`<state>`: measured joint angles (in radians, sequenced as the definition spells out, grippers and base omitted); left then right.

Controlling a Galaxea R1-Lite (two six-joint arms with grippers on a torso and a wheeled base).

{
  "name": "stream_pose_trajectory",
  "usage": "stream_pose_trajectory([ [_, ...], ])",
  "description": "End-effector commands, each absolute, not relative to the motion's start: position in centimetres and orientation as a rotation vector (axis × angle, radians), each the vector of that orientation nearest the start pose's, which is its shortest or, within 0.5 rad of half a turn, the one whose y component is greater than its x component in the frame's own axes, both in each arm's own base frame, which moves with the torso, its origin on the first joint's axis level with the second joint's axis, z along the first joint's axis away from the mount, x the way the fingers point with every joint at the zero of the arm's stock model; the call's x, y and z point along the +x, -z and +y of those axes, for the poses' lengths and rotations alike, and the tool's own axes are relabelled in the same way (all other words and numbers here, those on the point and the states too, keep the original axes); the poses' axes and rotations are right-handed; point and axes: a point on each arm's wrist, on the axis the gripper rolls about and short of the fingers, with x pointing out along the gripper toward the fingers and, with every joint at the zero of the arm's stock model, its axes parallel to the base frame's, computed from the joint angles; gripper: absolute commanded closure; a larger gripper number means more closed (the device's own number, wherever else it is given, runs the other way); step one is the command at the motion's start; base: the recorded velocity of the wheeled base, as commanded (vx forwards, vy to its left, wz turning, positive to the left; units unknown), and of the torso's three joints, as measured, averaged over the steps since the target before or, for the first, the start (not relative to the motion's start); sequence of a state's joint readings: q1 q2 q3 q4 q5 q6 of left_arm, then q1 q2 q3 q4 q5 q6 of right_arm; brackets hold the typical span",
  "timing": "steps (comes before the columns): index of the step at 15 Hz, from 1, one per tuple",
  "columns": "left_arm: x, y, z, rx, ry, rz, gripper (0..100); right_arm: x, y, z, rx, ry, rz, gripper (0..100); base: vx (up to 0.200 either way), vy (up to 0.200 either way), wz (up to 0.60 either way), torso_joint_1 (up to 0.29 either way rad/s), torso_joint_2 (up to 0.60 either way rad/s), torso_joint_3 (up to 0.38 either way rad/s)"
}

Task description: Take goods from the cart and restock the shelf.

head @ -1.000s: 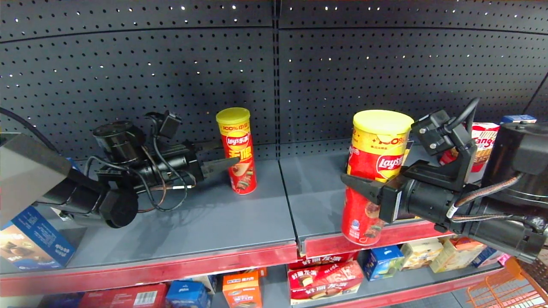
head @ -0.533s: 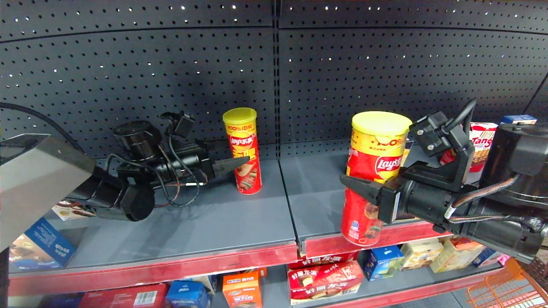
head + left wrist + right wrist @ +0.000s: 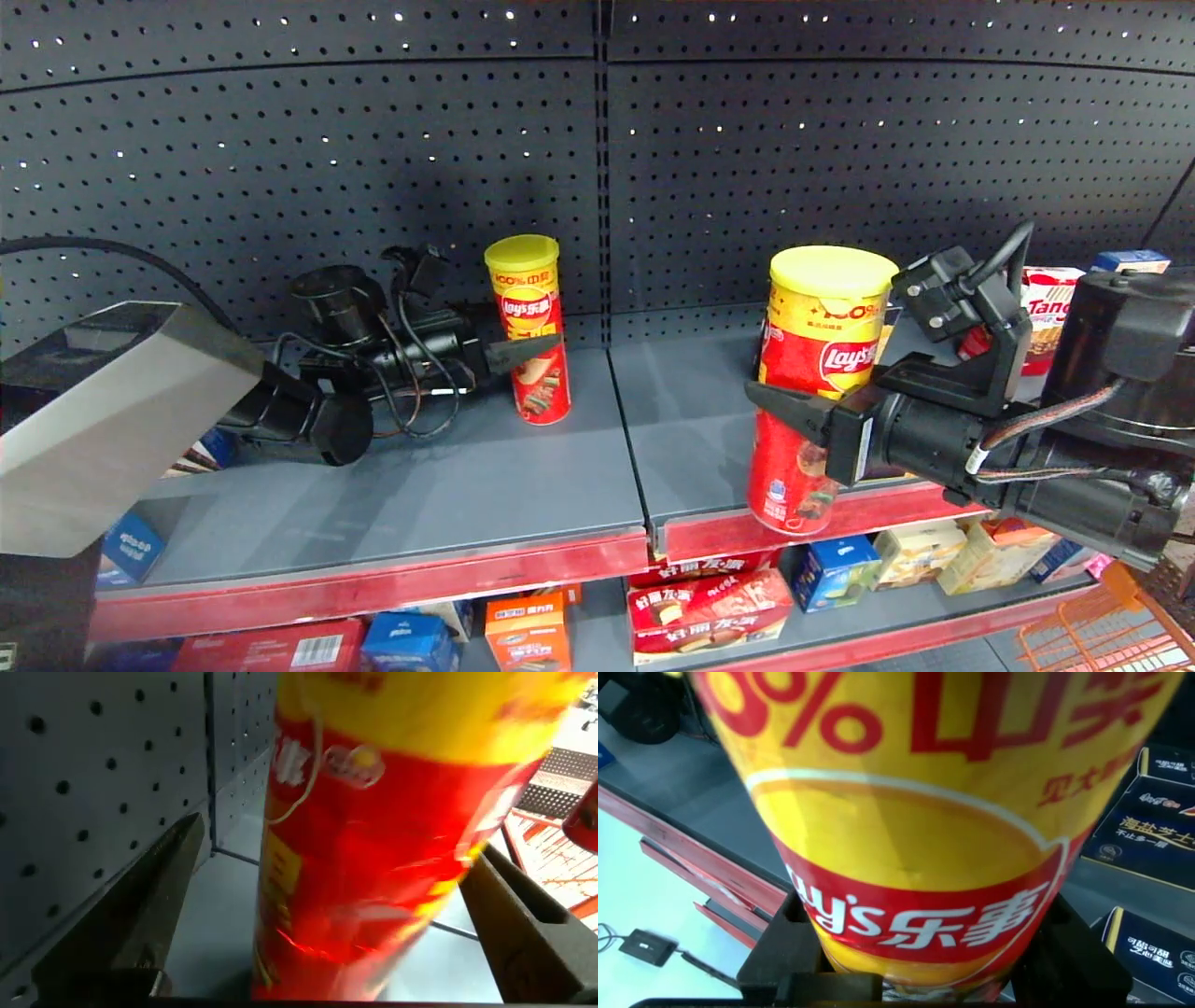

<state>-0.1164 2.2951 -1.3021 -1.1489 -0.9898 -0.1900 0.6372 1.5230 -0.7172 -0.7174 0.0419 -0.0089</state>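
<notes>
Two chip cans. Centre-left of frame: left gripper jaws apart, straddling first can, which slid right, then stopped upright on shelf; likely placed. Right of centre: right gripper stays clamped on second can at the shelf's front lip, still unplaced.

A shop aisle, going by the fittings: dark pegboard back wall, grey metal shelf with a red price strip along its front edge. Packaged snacks for sale: a crisp can upright on the upper tier, biscuit boxes in rows on the tier below. Orange wire cart at the lower corner.
</notes>
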Motion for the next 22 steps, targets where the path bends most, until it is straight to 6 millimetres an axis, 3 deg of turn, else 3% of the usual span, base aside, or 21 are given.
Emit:
stream_pose_trajectory([
  [1,44.7,-12.8,-7.6,-0.118,1.124,-0.029,0,21.3,-21.6,15.8,-0.036,-0.678,0.087,100,0.000,0.000,0.00,0.000,0.00,0.000],
  [7,45.0,-11.9,-8.1,-0.127,1.131,-0.012,0,21.6,-21.4,16.0,-0.037,-0.678,0.095,100,0.000,0.000,0.00,0.000,0.00,0.000],
  [8,45.1,-11.6,-8.1,-0.128,1.129,-0.011,100,21.7,-21.3,16.0,-0.037,-0.676,0.096,100,0.000,0.000,0.00,0.000,0.00,0.000],
  [12,45.1,-11.9,-8.4,-0.125,1.131,-0.020,100,21.8,-21.2,15.7,-0.037,-0.666,0.098,100,0.000,0.000,0.00,0.000,0.00,0.000],
  [15,44.3,-13.2,-8.3,-0.121,1.111,-0.037,100,21.8,-21.3,15.5,-0.035,-0.656,0.093,100,0.000,0.000,0.00,0.000,0.00,0.000],
  [19,40.8,-14.8,-8.2,-0.122,1.116,-0.029,100,21.6,-21.6,15.2,-0.033,-0.653,0.084,100,0.000,0.000,0.00,0.000,0.00,0.000],
  [22,37.1,-14.3,-8.3,-0.124,1.122,-0.026,100,21.2,-22.0,14.9,-0.029,-0.650,0.071,100,0.000,0.000,0.00,0.000,0.00,0.000],
])
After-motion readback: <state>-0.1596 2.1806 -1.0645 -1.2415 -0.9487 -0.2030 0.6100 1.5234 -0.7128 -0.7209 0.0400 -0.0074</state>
